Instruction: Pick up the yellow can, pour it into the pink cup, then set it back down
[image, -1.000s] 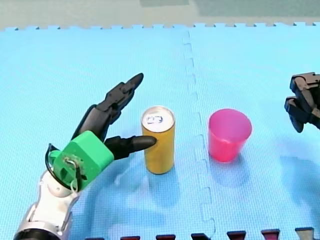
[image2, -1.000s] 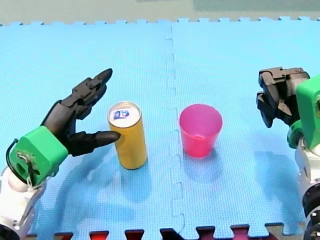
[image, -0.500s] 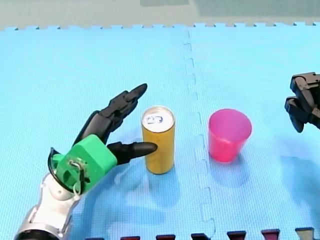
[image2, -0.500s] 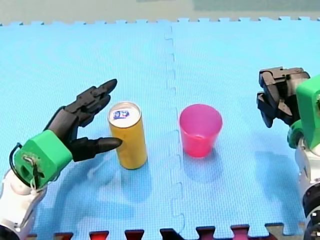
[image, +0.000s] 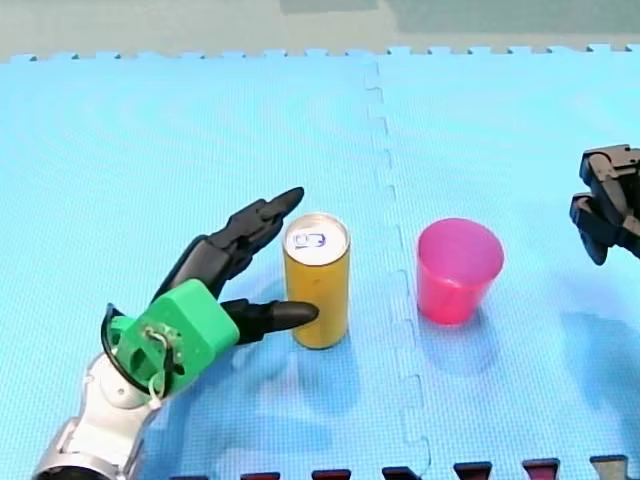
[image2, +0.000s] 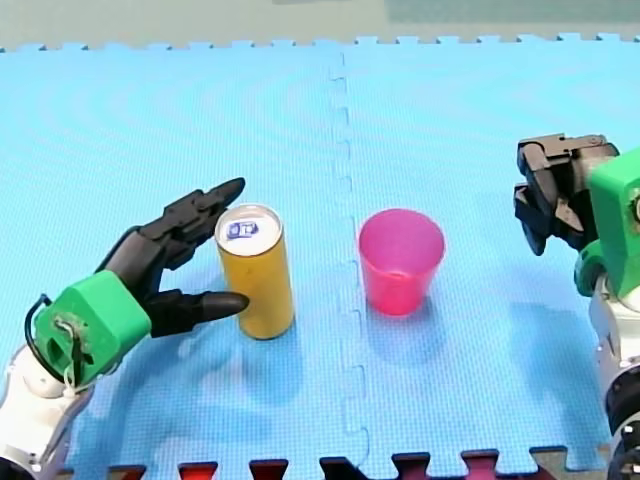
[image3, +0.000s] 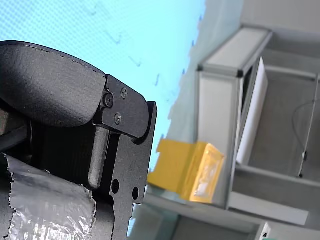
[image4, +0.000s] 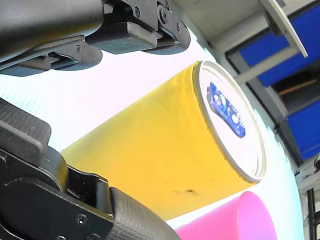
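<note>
We see a blue label (image: 309, 239) on the lid of the yellow can (image: 317, 285), but its writing is unreadable. The can stands upright on the blue mat (image: 150, 140), with the pink cup (image: 458, 270) at its 3 o'clock. Our left hand (image: 205, 268) sits at the can's 9 o'clock, fingers (image: 262, 213) released, thumb (image: 275, 315) tip touching the can. Our right hand (image2: 555, 195) is clenched on nothing, farther out at 3 o'clock.

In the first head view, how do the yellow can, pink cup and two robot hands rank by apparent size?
1. Left hand, beside the can and nearer the camera.
2. Yellow can and pink cup: about alike; the can is taller, the cup wider.
3. Right hand, cut by the picture's edge.
</note>
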